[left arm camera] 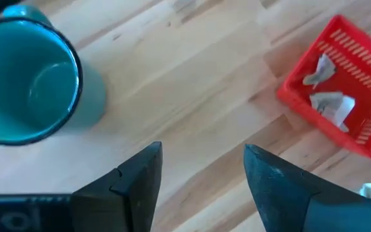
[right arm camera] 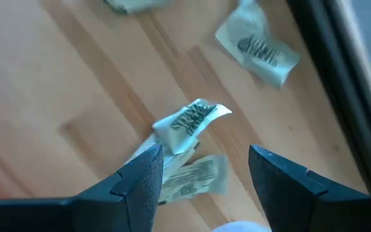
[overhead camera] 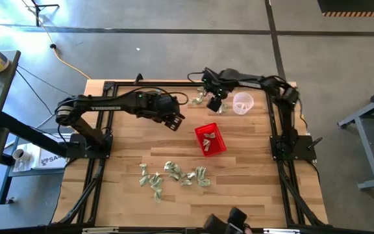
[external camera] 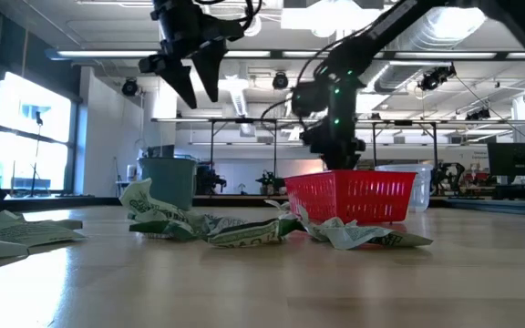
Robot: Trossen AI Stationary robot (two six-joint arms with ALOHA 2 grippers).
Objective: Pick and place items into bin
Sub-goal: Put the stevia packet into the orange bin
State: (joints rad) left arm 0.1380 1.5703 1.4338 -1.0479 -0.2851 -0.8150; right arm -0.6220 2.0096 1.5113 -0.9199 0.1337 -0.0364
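Two crumpled pieces (left arm camera: 326, 103) already lie inside the red basket (overhead camera: 211, 139), a small rectangular bin with slotted, perforated walls that sits near the middle of the wooden table (overhead camera: 128, 201). The pieces are pale, whitish with green print, creased and folded like scraps of wrapper, each much smaller than the basket.

Most of the remaining items (overhead camera: 174, 175) lie scattered in a loose row on the near part of the table, between the basket and the table's front edge. A few more (right arm camera: 192, 122) sit at the far edge, just beside a clear plastic cup (overhead camera: 242, 103); the print on them shows as dark green lettering on a light ground.

The left gripper (overhead camera: 173, 121) hangs above bare wood left of the basket, its fingers spread apart with nothing between them. A teal cup (left arm camera: 31, 84) shows in its wrist view.

The right gripper (overhead camera: 214, 104) is over the far pieces, jaws apart, one finger (right arm camera: 140, 180) at the edge of a crumpled scrap, which it does not clamp.
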